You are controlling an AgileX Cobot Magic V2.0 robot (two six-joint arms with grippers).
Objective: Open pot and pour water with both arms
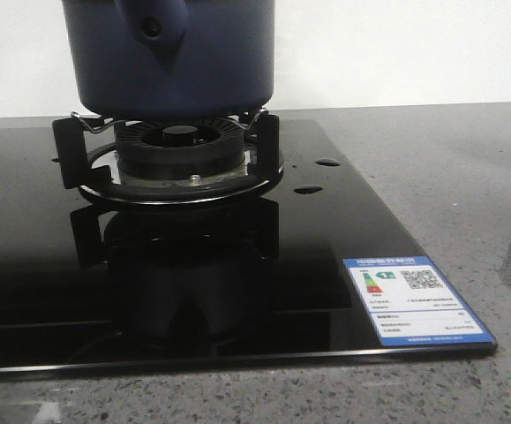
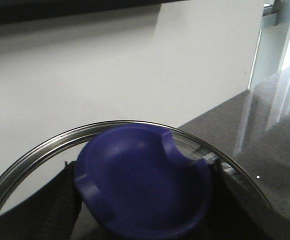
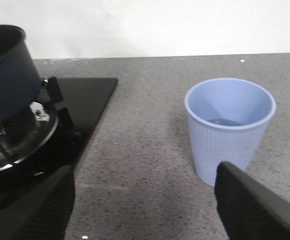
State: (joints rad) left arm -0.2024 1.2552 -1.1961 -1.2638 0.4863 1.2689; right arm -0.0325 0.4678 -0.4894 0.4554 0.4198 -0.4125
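The dark navy-blue pot (image 1: pixel 176 62) stands on the burner's supports, with its handle lug (image 1: pixel 154 22) facing the camera. It also shows in the right wrist view (image 3: pixel 4 75) with no lid on it. My left gripper (image 2: pixel 142 205) is shut on the blue knob (image 2: pixel 139 180) of a glass lid with a metal rim (image 2: pixel 44 145), holding it up in front of the white wall. My right gripper (image 3: pixel 145 200) is open and empty above the grey counter, between the stove and a light-blue ribbed cup (image 3: pixel 230 125). Neither gripper shows in the front view.
The burner (image 1: pixel 180 146) sits on a black glass cooktop (image 1: pixel 326 265) that has a blue label (image 1: pixel 418 300) at its front right corner. Grey speckled counter (image 3: pixel 150 100) surrounds it. A white wall runs behind.
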